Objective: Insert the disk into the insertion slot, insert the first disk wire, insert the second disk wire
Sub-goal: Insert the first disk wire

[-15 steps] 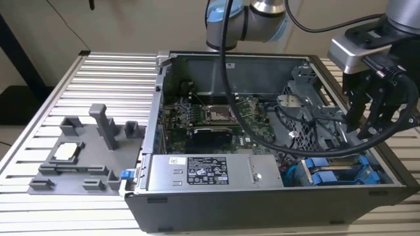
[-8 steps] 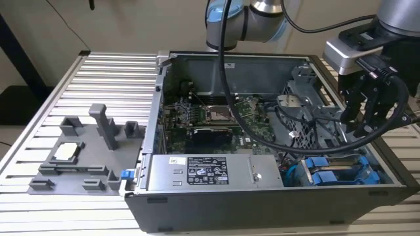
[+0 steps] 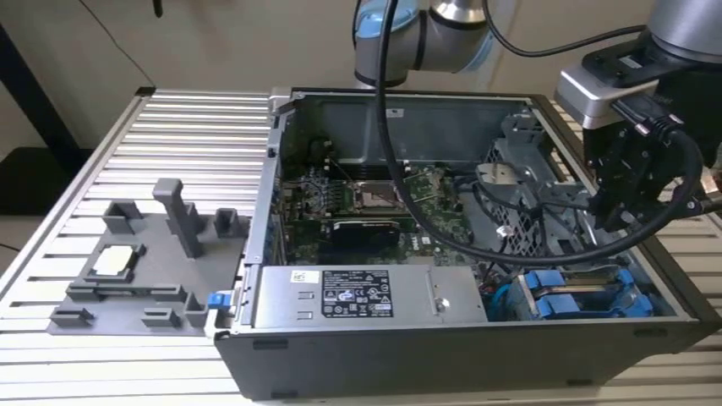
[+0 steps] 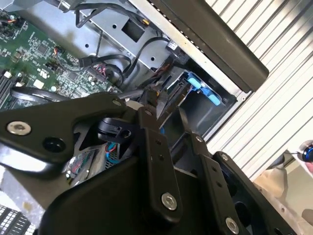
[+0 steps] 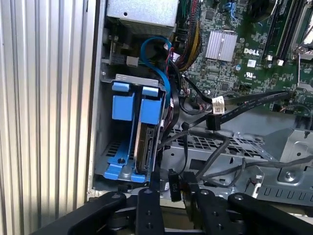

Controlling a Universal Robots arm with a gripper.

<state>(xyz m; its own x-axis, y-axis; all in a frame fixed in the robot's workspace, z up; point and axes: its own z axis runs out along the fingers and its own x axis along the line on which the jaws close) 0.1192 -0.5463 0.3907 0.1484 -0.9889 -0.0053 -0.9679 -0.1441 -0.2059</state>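
Presently: disk, blue-framed, stands on edge, seated in the insertion slot. It lies just ahead of the claw and a little off its centreline, long axis running straight away from the fingertips. Claw fingers slightly apart, with a black wire plug in the gap; contact with either finger not discernible.
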